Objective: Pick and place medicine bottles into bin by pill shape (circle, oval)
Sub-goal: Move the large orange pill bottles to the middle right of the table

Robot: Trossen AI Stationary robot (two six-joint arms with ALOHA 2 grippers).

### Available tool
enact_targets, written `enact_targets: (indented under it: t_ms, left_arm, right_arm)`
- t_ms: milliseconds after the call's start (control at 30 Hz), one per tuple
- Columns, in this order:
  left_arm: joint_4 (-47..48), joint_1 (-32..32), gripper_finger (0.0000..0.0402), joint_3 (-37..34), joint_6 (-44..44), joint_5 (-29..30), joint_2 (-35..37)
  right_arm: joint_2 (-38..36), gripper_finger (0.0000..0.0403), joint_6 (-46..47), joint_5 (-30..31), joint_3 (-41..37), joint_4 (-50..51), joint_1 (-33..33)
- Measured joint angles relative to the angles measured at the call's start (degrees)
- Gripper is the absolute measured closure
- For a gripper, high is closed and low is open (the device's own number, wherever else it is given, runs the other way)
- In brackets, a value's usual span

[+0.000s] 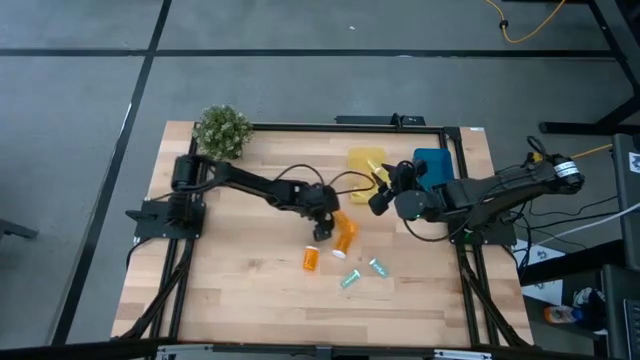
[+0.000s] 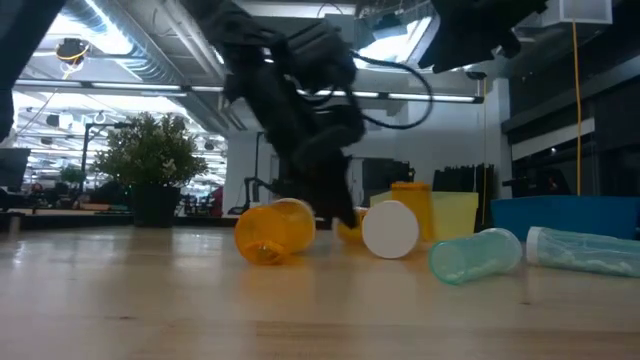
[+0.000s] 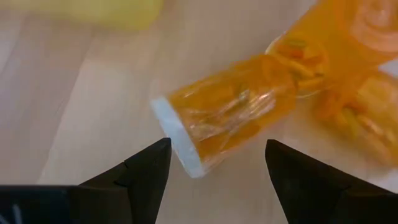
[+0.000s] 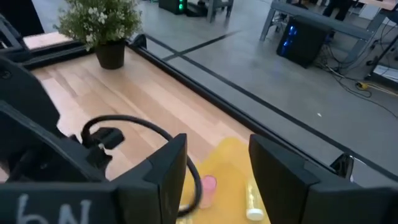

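Wooden counter [image 1: 240, 290], black frame around it. The strip along the near edge is bare wood, so there's open room there. Everything but the plant sits in the middle and toward the far right edge.

Yellow bin [image 1: 365, 161] at the far edge, blue bin [image 1: 433, 165] just beside it on its right, both close to the far right corner. In the right wrist view the yellow bin [image 4: 227, 171] holds a pink-tinted bottle [image 4: 207, 186] and a pale yellow one [image 4: 254, 202]. Blue bin contents: cannot tell.

Potted plant [image 1: 222, 131] on the far left corner, well apart from the bottles.

Left gripper [image 1: 322, 231] is down over the orange cluster at counter centre, fingers spread wide, holding nothing. The left wrist view shows an orange bottle [image 3: 227, 112] with a white cap lying on its side between and just ahead of the fingertips, butted against other orange bottles [image 3: 348, 68].

Right gripper [image 1: 383, 188] hangs above the yellow bin, fingers parted, nothing between them.

Loose on the counter: orange bottle [image 1: 345, 235] by the left gripper, another orange one [image 1: 313, 259] nearer the front, two teal-tinted bottles [image 1: 350, 279] [image 1: 378, 266] lying down right of it, near each other.

"6N" in white reads on the right wrist housing [image 4: 56, 211]. Bottle labels: not legible.
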State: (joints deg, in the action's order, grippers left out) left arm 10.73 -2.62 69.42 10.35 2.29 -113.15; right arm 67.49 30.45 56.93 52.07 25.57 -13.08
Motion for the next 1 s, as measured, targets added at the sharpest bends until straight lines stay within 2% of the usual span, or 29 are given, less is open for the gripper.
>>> enact_targets:
  t_ms: [300,467,600,733,833,1000]
  left_arm:
    - [-0.05,1.23,0.0147,13.79,-1.98,-6.05,-7.41]
    - [4.12,1.62,0.0147,18.74,-3.16,-5.59,-9.35]
    - [13.82,1.53,0.0147,19.79,-3.49,0.68,-6.62]
    - [24.85,0.82,0.0147,19.92,-3.16,6.81,-3.24]
    - [35.32,0.73,0.0147,19.92,-1.99,7.37,-1.56]
    - [53.28,2.21,0.0147,19.87,1.26,7.22,-1.13]
  right_arm:
    - [-0.01,0.0226,-1.11,0.85,0.0,0.5,0.02]
    - [-0.36,0.0226,-1.77,2.99,0.0,0.48,0.02]
    - [-2.87,0.0226,-5.33,5.55,0.36,0.54,0.02]
    - [-6.13,0.0226,-9.13,5.13,1.66,0.27,0.04]
    - [-8.36,0.0226,-10.65,4.23,1.66,1.54,0.04]
    - [-12.28,0.0226,-9.42,5.33,1.64,9.89,0.04]
